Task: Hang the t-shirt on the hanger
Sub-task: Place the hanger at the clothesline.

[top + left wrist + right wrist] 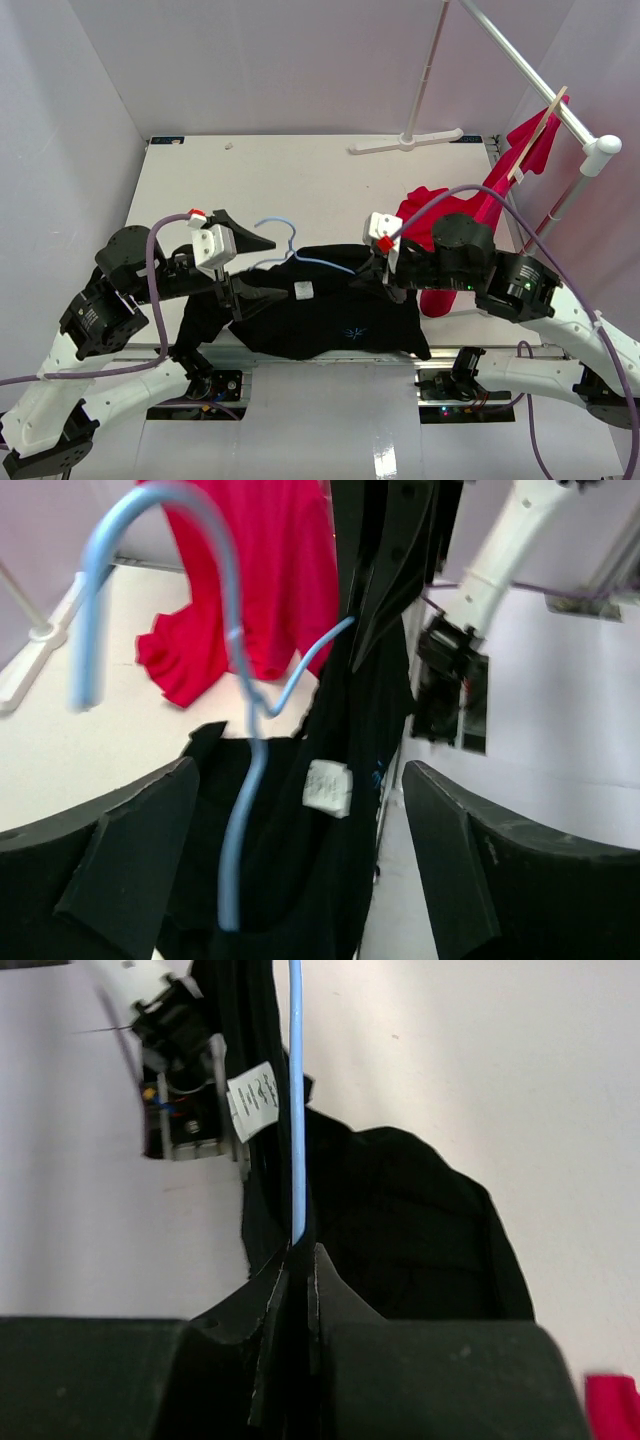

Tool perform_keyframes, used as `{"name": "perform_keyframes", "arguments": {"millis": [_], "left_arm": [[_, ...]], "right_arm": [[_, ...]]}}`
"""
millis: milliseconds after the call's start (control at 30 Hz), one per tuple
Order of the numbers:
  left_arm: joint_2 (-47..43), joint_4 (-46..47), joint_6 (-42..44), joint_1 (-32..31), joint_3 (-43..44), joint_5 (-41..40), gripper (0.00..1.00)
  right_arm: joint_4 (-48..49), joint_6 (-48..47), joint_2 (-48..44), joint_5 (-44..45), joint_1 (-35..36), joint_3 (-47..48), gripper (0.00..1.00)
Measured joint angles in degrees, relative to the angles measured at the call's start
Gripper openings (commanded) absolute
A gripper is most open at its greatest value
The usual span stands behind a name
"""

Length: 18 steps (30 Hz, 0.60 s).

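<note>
Centrally, above the front edge of the table [180, 180], the t-shirt [335, 325] hangs bunched, black, with its white neck label [303, 291] facing up. The hanger [288, 238], a thin light-blue wire, sits at the collar. Its hook rises clear of the cloth toward the far side, and one arm runs rightward along the shirt's upper edge.

Right gripper [300, 1252]: fingers pressed together on this wire arm, with black cloth touching them on both sides; whether cloth is also pinched cannot be told.

Left gripper [300, 770]: jaws spread wide and holding nothing. It points at the collar, with hook, label and neck opening framed between its fingers [120, 860].

Right of the t-shirt, a red shirt [450, 215] spills onto the table from the rail of a white rack [600, 148], with a pale wooden hanger [537, 135] against its upper part.
</note>
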Motion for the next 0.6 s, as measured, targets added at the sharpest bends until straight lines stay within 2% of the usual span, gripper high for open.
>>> {"name": "perform_keyframes", "arguments": {"millis": [167, 367, 600], "left_arm": [[0.7, 2.9, -2.9, 0.0, 0.4, -10.3, 0.98], [2.5, 3.2, -8.8, 0.0, 2.1, -27.8, 0.98], [-1.9, 5.5, -13.4, 0.0, -2.8, -39.2, 0.98]], "right_arm": [[0.2, 4.2, 4.9, 9.6, 0.0, 3.8, 0.08], [1.9, 10.2, 5.2, 23.1, 0.0, 5.9, 0.08], [4.1, 18.7, 8.6, 40.9, 0.0, 8.5, 0.08]]}}
